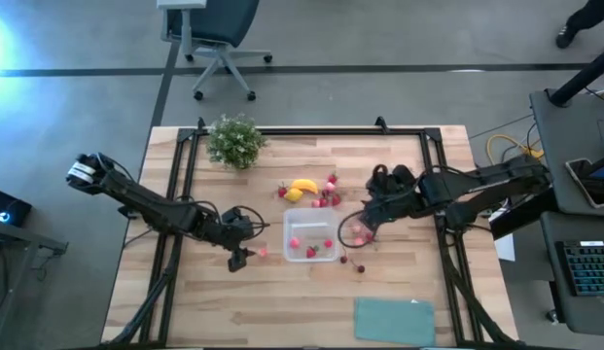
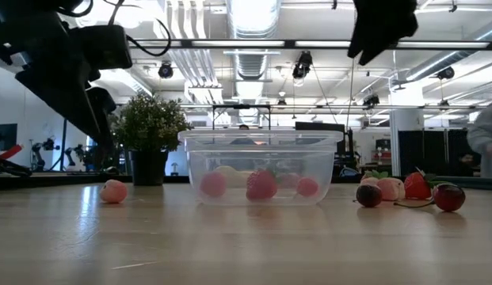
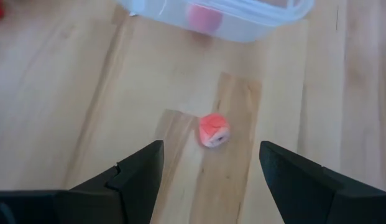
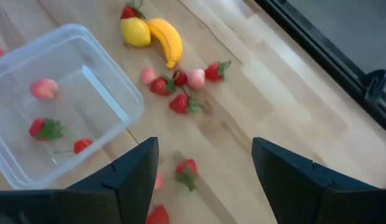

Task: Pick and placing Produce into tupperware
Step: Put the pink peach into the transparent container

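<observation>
Tupperware (image 1: pixel 312 241) sits between our two grippers, left (image 1: pixel 241 261) with fingers apart over a pink berry (image 3: pixel 214 130), right (image 1: pixel 357 231) likewise apart.

No text, label, brand, number or sign can be read anywhere in these views: not on the light wooden table (image 1: pixel 282 301), not on the clear plastic container (image 2: pixel 261 170), and not in the room beyond.

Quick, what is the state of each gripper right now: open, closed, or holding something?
Left gripper: jaws open, empty, over a pink berry beside the tupperware.
Right gripper: jaws open, empty, above loose berries by the tupperware.
</observation>
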`<action>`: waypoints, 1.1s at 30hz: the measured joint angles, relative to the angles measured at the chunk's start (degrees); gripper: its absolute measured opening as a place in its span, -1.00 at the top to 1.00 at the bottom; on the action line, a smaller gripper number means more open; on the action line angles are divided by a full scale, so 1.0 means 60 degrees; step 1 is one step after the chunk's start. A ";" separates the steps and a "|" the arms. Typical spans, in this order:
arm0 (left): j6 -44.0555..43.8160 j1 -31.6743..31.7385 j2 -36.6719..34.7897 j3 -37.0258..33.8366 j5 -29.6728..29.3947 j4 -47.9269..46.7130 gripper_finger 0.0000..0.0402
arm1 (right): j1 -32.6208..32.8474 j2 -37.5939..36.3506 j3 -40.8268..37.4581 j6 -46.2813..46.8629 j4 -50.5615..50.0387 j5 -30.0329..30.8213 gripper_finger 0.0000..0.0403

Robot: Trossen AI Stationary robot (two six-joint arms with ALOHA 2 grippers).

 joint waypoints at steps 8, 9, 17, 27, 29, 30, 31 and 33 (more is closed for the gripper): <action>-0.0025 -0.0084 0.0796 -0.0073 0.0076 0.1234 -0.25 | 0.0155 -0.0778 -0.1554 0.0800 0.0268 0.0073 -0.23; -0.0007 -0.0084 0.0954 -0.0073 0.0080 0.1311 -0.25 | 0.0155 -0.0854 -0.1746 0.0891 0.0342 0.0070 -0.23; 0.0096 -0.0102 0.2077 -0.0050 0.0042 0.1645 -0.25 | 0.0152 -0.1365 -0.2723 0.1252 0.0923 -0.0018 -0.21; 0.0281 -0.0112 0.3173 0.0370 -0.0376 0.1593 -0.25 | 0.0152 -0.1468 -0.2835 0.1266 0.0956 -0.0021 -0.21; 0.0288 -0.0113 0.3307 0.0455 -0.0517 0.1628 -0.25 | 0.0152 -0.1468 -0.2836 0.1264 0.0948 -0.0022 -0.21; 0.0288 -0.0120 0.3376 0.0495 -0.0575 0.1635 -0.25 | 0.0152 -0.1468 -0.2838 0.1260 0.0952 -0.0018 -0.21; 0.0289 -0.0120 0.3444 0.0526 -0.0620 0.1632 -0.24 | 0.0152 -0.1468 -0.2846 0.1251 0.0950 -0.0022 -0.21; 0.0288 -0.0124 0.3501 0.0556 -0.0656 0.1621 -0.21 | 0.0144 -0.1468 -0.2850 0.1242 0.0946 -0.0022 -0.21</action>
